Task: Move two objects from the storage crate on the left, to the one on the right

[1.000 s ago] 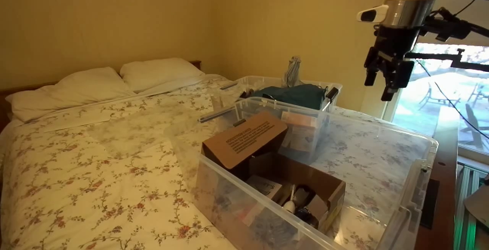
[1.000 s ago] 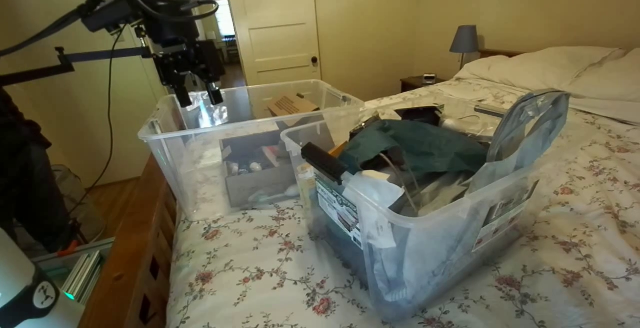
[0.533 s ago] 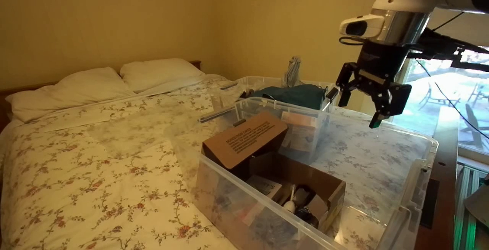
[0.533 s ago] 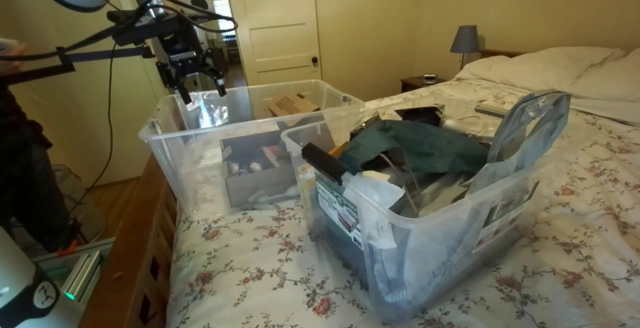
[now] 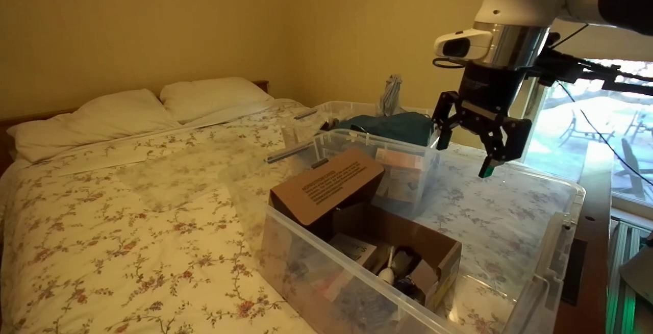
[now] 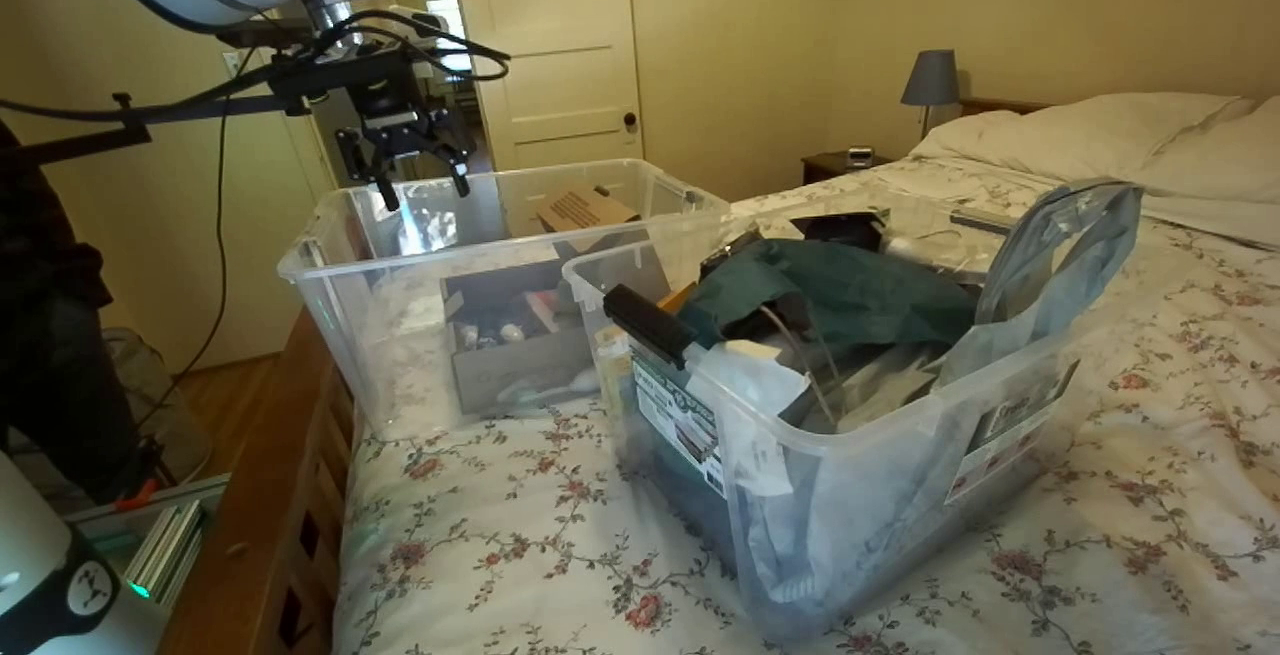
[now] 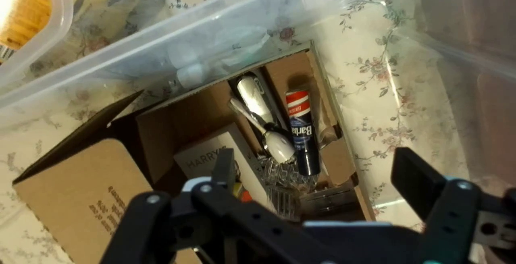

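Note:
A large clear crate (image 5: 357,267) holds an open cardboard box (image 5: 326,186). In the wrist view the box holds a dark can with red and white bands (image 7: 302,133), a white-headed handle (image 7: 279,147), a silver-ended item (image 7: 254,94) and a white carton (image 7: 221,157). A smaller clear crate (image 6: 760,545) beside it is full, with a teal bag (image 6: 830,285) on top. My gripper (image 5: 465,154) is open and empty, above the large crate, also in an exterior view (image 6: 424,190). In the wrist view its fingers (image 7: 316,175) stand wide apart, with the can between and beyond them.
Both crates stand on a bed with a flowered cover (image 6: 480,535). A wooden bed edge (image 6: 250,535) runs beside the large crate. A black handle (image 6: 645,323) and a grey bag (image 6: 1060,245) stick up from the smaller crate. The cardboard lid (image 7: 80,199) stands raised.
My gripper has moved farther over the large crate and come down somewhat. It has turned so that both fingers show spread. The crates and their contents have not moved.

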